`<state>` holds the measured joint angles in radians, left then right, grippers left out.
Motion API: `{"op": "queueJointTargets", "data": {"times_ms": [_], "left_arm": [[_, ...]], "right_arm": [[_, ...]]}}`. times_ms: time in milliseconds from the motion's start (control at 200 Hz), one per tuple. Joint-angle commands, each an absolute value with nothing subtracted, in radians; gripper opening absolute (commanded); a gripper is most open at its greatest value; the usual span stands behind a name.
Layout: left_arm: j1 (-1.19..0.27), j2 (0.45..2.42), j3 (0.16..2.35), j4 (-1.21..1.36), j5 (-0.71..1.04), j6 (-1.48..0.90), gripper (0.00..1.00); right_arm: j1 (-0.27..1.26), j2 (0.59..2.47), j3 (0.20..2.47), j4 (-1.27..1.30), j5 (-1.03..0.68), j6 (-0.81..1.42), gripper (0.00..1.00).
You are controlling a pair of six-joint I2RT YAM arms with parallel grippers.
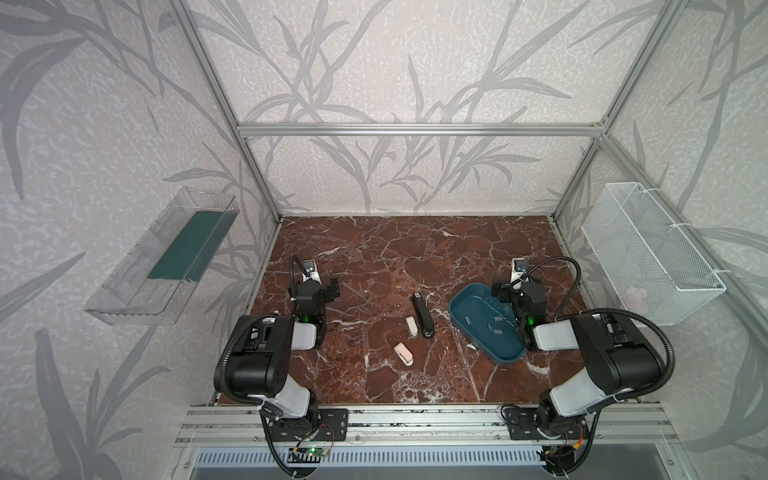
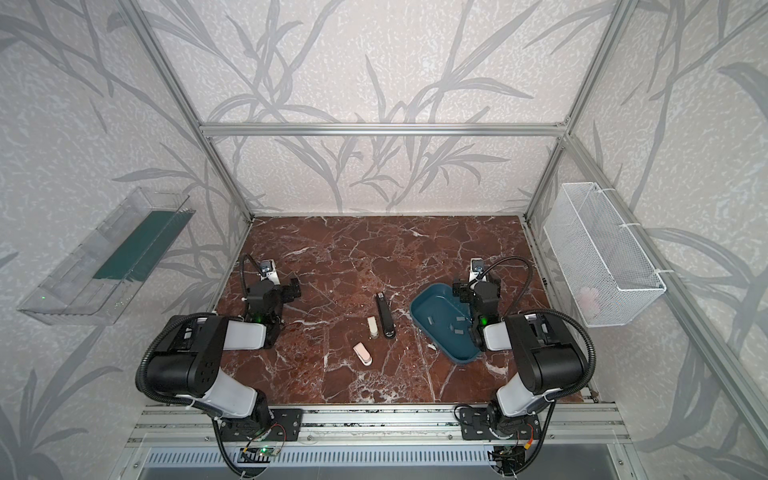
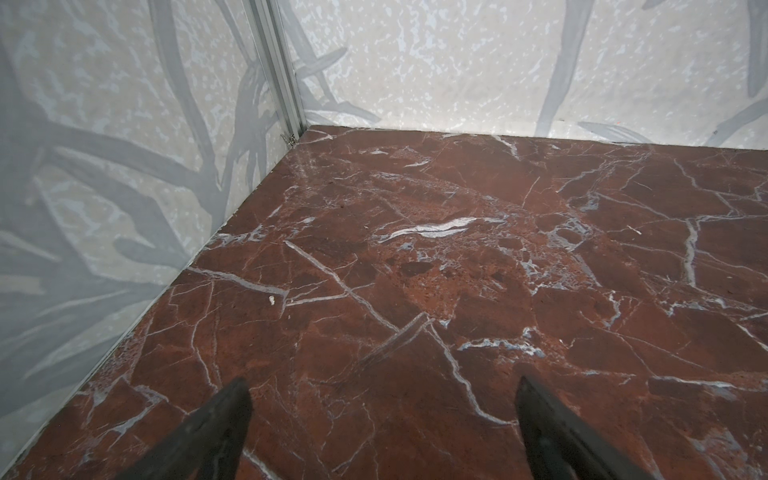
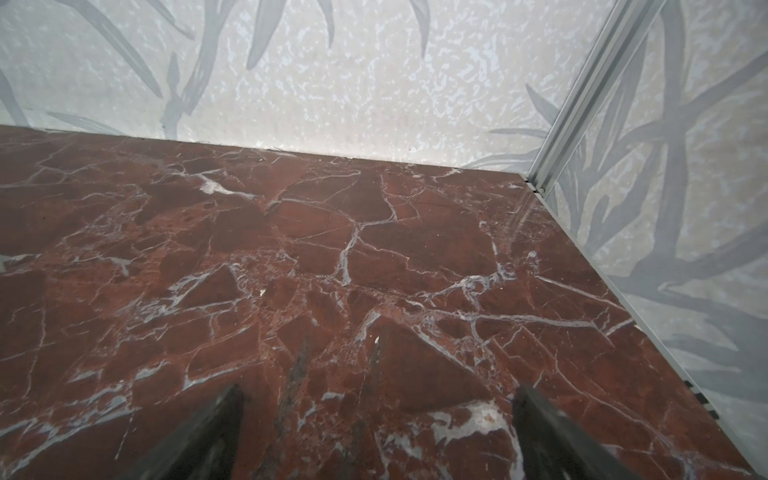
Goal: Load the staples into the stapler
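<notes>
Nearest to the camera, an aluminium rail [image 1: 415, 422] carries the bases of both arms, L and R. Behind it begins the red-brown marble worktop [image 1: 374, 249].

The first thing on it, approx. in the middle, is a small pink item [image 1: 403, 353], lying at a slant. A bit farther lies a small cream item [image 1: 411, 326]. Both are perhaps mini staplers, but they are too small in the top views to be sure. Just beside the cream one, on its R side, the black stapler [image 1: 422, 316] lies flat on the worktop, w/ its long axis going roughly near-to-far.

To the R of the stapler, and apart from it, sits a blue tray [image 1: 505, 360], turned at a slant. The staples [image 1: 496, 331] are inside this tray, as several small grey strips lying loose on its floor.

The R arm reaches along the tray's R side, and the right tool [image 1: 500, 291] hangs above the tray's far R corner. In the R wrist view its fingers [image 4: 224, 419] stand wide apart and grip nothing.

The left tool [image 1: 331, 289] is at approx. the same depth on the L side, well apart from the stapler. Its fingers [image 3: 224, 419] are also spread wide and grip nothing.

Farther back the marble runs to the wall [image 1: 415, 174] w/ a grey leaf pattern. A clear plastic bin [image 1: 137, 291] hangs on the L wall and a white mesh basket [image 1: 648, 249] on the R wall.
</notes>
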<state>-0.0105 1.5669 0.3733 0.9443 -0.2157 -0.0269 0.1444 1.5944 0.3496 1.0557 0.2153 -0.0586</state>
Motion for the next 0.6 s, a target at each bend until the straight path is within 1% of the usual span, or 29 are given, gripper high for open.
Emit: {"op": "queueJointTargets", "data": {"times_ms": [0,235,600], "left_arm": [[-0.006,1.572,0.373,0.963,-0.231,-0.032,0.99],[-0.007,1.572,0.373,0.963,-0.231,-0.032,0.99],[-0.006,1.572,0.374,0.963,-0.230,-0.032,0.99]], "right_arm": [[0.149,1.590,0.348,1.035,0.187,-0.080,0.99],[0.127,1.590,0.379,0.975,0.110,-0.074,0.99],[0.124,1.585,0.361,1.008,0.111,-0.074,0.99]]}}
